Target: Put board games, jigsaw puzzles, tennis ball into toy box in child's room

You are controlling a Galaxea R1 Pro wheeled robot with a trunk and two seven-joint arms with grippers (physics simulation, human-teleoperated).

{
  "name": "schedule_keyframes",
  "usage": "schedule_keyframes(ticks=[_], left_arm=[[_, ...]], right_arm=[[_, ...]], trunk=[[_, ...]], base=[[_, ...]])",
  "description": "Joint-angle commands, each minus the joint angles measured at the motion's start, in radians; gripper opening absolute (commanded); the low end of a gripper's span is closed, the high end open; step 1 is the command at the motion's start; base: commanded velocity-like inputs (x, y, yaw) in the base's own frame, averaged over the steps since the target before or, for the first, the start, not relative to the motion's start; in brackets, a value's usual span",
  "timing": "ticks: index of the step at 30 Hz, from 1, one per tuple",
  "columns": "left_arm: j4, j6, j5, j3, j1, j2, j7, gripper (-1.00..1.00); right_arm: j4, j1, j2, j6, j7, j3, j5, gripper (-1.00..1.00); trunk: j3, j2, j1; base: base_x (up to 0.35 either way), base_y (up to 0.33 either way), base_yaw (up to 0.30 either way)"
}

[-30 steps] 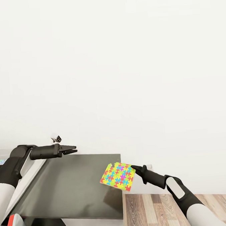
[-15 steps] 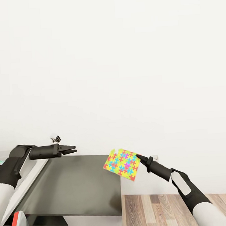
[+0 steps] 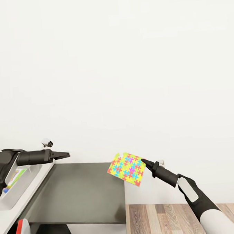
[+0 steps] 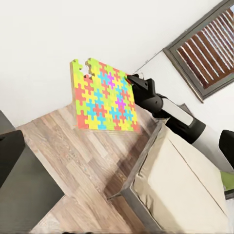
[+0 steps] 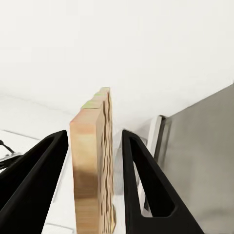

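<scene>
The left arm has moved aside since a second ago, bringing more of the pale desk (image 3: pixel 18 209) and the grey toy box (image 3: pixel 11 192) with its printed game box into sight. The right end effector (image 3: pixel 144 161) still pinches the jigsaw puzzle (image 3: pixel 126 164) aloft by the desk's dark lower end. The left end effector (image 3: pixel 65 155) hovers, fingers nearly together, empty.

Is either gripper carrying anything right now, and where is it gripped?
The right gripper holds the thin multicolour jigsaw puzzle sheet by one edge, lifted off the dark grey table section. The left gripper holds nothing.
</scene>
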Motion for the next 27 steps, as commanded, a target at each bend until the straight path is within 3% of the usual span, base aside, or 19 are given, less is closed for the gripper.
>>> schedule_keyframes(ticks=[1,4,7,10,14,27], left_arm=[[-0.015,0.014,0.001,-0.001,0.007,0.004,-0.004,1.0],[-0.109,0.03,0.004,0.008,0.049,0.024,-0.004,1.0],[-0.149,0.034,0.015,0.011,0.068,0.043,-0.004,1.0],[-0.163,0.034,0.072,0.016,0.077,0.082,-0.004,1.0],[-0.162,0.034,0.098,0.017,0.079,0.112,-0.004,1.0],[-0.145,0.034,0.106,0.018,0.08,0.122,-0.004,1.0]], right_arm=[[0.0,-0.001,0.0,0.003,0.002,-0.001,-0.002,-1.0],[-0.001,-0.001,0.0,-0.005,0.003,-0.001,-0.004,-1.0],[-0.014,-0.001,0.0,-0.007,0.021,-0.001,-0.003,-1.0],[-0.079,0.012,-0.002,-0.01,0.073,-0.001,0.001,-1.0],[-0.121,0.033,-0.007,-0.012,0.087,-0.001,0.003,-1.0],[-0.135,0.04,-0.007,-0.014,0.088,-0.001,0.005,-1.0]], trunk=[[0.003,0.006,-0.004],[0.018,0.027,-0.015],[0.032,0.048,-0.027],[0.046,0.069,-0.038],[0.066,0.097,-0.053],[0.126,0.188,-0.103]], base=[[-0.024,0.0,0.0],[-0.011,0.0,0.0],[-0.003,0.0,0.0],[0.0,0.0,0.0],[0.0,0.0,0.003],[0.0,0.0,0.141]])
